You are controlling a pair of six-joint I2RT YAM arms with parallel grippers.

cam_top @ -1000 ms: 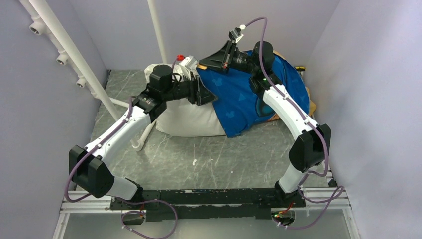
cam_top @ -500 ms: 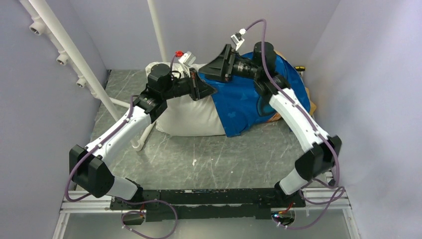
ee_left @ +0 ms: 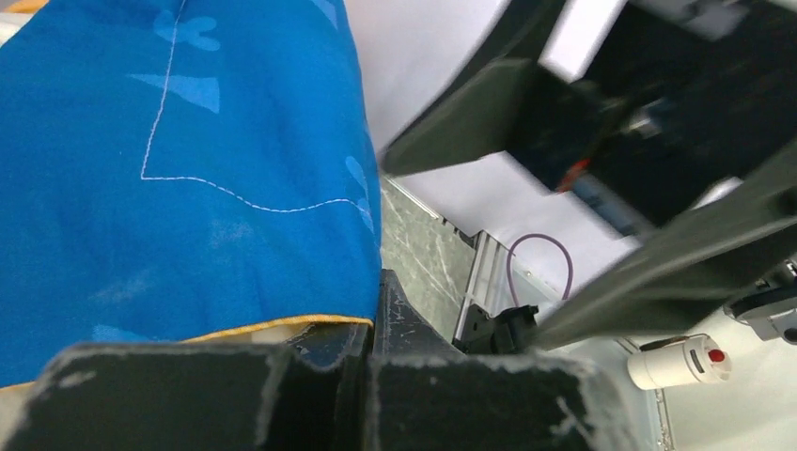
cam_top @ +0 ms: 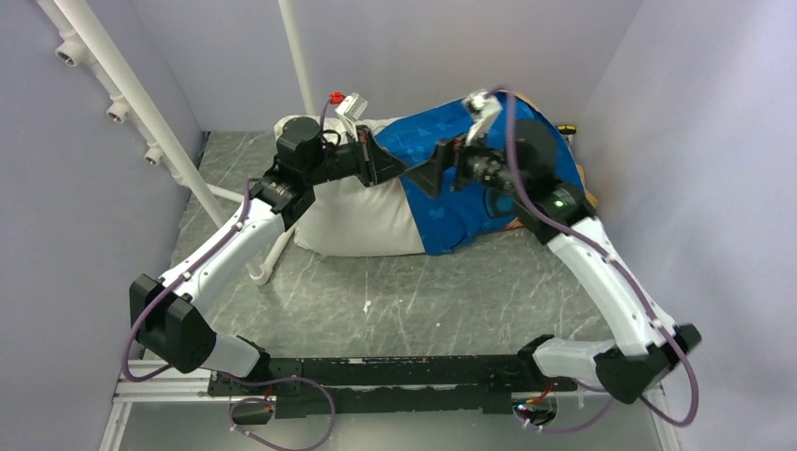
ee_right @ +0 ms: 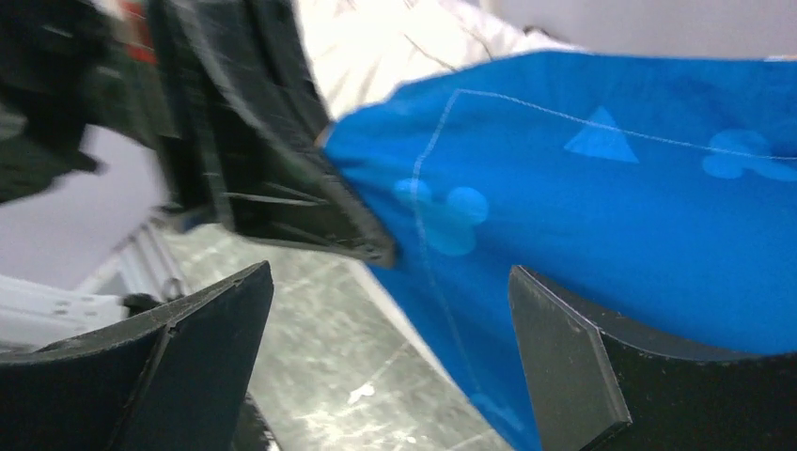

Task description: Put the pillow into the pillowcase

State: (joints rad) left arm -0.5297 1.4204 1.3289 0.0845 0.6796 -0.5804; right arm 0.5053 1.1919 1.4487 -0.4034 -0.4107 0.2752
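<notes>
The white pillow (cam_top: 352,221) lies at the back of the table, its right half covered by the blue pillowcase (cam_top: 470,202). My left gripper (cam_top: 398,172) is shut on the pillowcase's orange-hemmed open edge (ee_left: 282,324); in the left wrist view its jaws (ee_left: 373,319) meet with the hem pinched between them. My right gripper (cam_top: 423,175) hovers open just right of the left one, over the blue cloth. In the right wrist view its fingers (ee_right: 564,357) stand wide apart with nothing between them, and the left gripper (ee_right: 282,169) holds the pillowcase (ee_right: 611,207) corner, with the pillow (ee_right: 395,38) behind.
A slanted white pipe frame (cam_top: 122,89) and an upright white pole (cam_top: 296,56) stand at the back left. Grey walls close in on both sides. A yellow-orange item (cam_top: 585,178) peeks out behind the pillowcase at the right. An aluminium rail (cam_top: 376,376) runs along the near edge.
My left gripper has shut on the pillowcase's edge. My right gripper has opened, let go and swung down from above the pillow toward the front of the pillowcase.
</notes>
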